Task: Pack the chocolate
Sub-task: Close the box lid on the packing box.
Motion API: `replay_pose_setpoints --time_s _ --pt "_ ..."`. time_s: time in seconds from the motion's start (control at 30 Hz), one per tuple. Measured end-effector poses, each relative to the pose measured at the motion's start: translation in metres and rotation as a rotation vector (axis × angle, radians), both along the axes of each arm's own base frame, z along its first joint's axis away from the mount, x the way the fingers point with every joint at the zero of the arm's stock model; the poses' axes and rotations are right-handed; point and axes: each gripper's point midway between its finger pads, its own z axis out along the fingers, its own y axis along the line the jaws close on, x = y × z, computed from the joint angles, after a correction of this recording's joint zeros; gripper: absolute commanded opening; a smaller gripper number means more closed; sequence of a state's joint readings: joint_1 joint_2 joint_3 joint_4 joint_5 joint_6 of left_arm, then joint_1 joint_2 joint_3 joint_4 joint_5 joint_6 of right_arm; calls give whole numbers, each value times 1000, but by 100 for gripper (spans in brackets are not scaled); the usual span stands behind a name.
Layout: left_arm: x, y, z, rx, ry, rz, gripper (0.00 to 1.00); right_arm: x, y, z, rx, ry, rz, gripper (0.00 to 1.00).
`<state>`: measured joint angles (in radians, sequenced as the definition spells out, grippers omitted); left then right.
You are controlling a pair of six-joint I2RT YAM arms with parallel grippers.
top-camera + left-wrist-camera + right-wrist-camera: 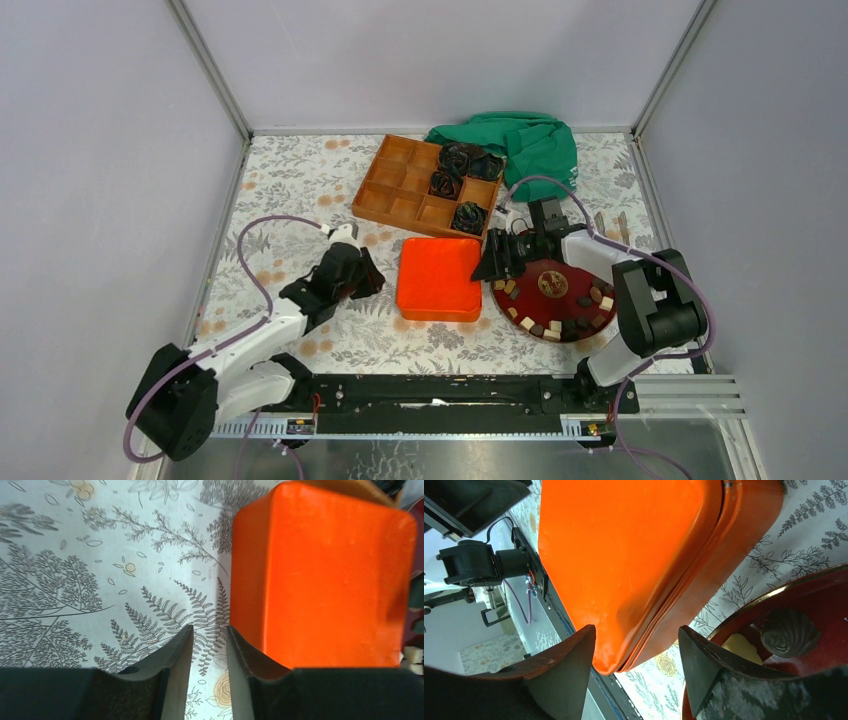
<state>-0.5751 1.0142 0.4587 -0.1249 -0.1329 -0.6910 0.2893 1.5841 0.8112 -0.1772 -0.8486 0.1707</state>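
Dark-brown, tan and cream chocolate (552,331) is seen ringed on the red plate (560,305), just right of the orange box (438,278) on the tabletop (300,180). The right fingers (559,670) are held wide apart, empty, at the plate's box-side edge. The left fingers (175,652) are parted narrowly, nothing gripped, beside the box.

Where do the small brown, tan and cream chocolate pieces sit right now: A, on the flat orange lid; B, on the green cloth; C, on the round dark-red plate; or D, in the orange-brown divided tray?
C: the small chocolate pieces ring the round dark-red plate.
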Motion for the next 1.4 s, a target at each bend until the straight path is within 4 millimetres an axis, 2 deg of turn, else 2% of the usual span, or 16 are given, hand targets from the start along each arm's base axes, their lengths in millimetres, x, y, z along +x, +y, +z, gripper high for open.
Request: replay_pose_setpoints --time_s 0.13,0.27,0.53,0.87,1.0,1.17,1.3,1.4 --pt "-4 -8 -19 1 70 -29 34 1 2 -2 -4 20 -3 62" --pt "-6 -18 -27 -27 106 -63 34 4 1 -1 -17 17 -8 56" --pt "-5 -32 -23 -87 112 -100 35 7 -2 -3 -47 14 -18 46" --pt "-3 -37 -21 -99 114 -110 37 8 -5 -4 -74 12 -23 41" --pt "-3 -34 -19 -92 105 -102 49 8 -6 -6 -83 10 -23 41" --pt "-1 -27 2 -99 41 -77 68 8 -6 -6 -84 9 -22 38" --pt "-4 -24 28 -136 -36 -84 95 9 -6 -6 -84 13 -21 37" --pt "-9 -27 38 -176 -79 -117 99 10 -5 -6 -84 15 -20 37"
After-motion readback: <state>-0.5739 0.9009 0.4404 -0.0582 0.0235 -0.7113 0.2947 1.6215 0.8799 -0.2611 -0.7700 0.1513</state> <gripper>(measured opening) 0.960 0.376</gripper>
